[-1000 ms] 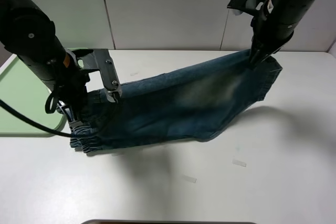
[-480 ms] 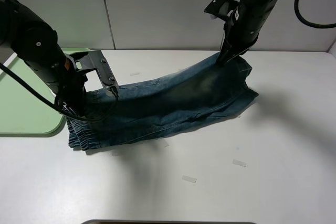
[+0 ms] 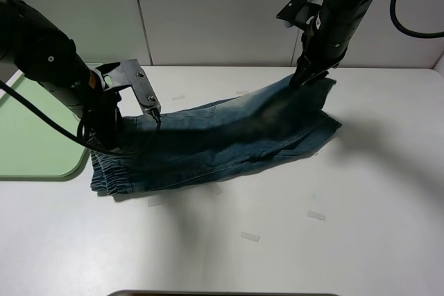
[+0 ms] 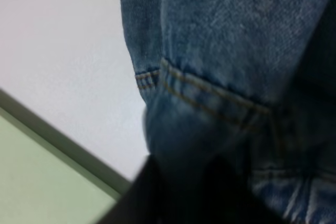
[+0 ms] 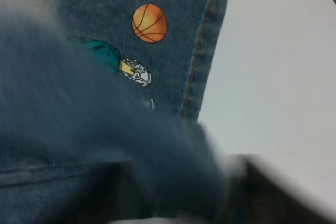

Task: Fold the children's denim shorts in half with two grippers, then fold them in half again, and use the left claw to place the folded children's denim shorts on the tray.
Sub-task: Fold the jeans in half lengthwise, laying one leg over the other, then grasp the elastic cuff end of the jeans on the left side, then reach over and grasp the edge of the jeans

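I see the small blue washed-denim shorts (image 3: 222,140) stretched across the far half of the white counter (image 3: 312,240), strung between both arms. The left black jawed gripper (image 3: 105,145) sits low at the left end, clamped into the gathered waist, which rests bunched on the counter just right of the pale green rectangular plastic tray (image 3: 28,136). The right black jawed gripper (image 3: 305,78) is pinched on a leg hem at the far right, holding that end raised, so the denim slopes down towards the left. From the right wrist, an orange basketball embroidery (image 5: 149,23) shows near the hem. The tray's rim (image 4: 63,145) lies close beside the denim (image 4: 226,51).
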Action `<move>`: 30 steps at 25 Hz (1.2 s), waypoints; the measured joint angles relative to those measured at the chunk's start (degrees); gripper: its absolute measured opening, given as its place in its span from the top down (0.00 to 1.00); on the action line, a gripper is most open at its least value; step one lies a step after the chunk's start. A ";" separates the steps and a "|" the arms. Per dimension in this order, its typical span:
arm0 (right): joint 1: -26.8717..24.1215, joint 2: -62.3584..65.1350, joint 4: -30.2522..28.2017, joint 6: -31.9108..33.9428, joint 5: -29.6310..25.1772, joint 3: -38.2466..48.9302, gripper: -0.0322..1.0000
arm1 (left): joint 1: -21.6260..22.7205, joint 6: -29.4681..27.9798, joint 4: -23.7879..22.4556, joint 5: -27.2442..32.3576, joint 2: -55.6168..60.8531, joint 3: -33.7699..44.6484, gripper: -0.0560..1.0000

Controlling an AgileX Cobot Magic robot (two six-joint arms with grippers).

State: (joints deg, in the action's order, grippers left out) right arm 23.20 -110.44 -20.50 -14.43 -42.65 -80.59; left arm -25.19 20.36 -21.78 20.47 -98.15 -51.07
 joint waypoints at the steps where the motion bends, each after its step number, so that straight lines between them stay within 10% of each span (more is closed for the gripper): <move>1: 0.00 0.00 0.00 0.57 0.00 0.00 0.43 | 0.00 0.00 0.00 0.06 0.00 0.00 0.42; 3: 0.00 0.00 -0.40 2.55 0.00 0.00 0.34 | 0.00 0.00 -0.12 -0.73 0.00 0.00 0.16; 7: 0.00 0.00 -1.11 4.44 0.00 0.00 0.30 | 0.00 0.00 -0.09 -3.69 0.00 0.00 0.03; 17: 0.06 0.00 0.58 7.59 -3.37 0.00 0.30 | 0.00 -2.08 0.11 -0.26 1.10 0.00 0.01; 30: 0.06 6.64 9.09 9.94 -12.21 0.00 0.30 | 0.00 -17.04 0.13 20.29 16.39 -4.92 0.02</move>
State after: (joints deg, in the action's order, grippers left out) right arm 23.26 -103.80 -11.41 -4.49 -54.85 -80.59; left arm -25.19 3.32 -21.65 40.77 -81.77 -55.99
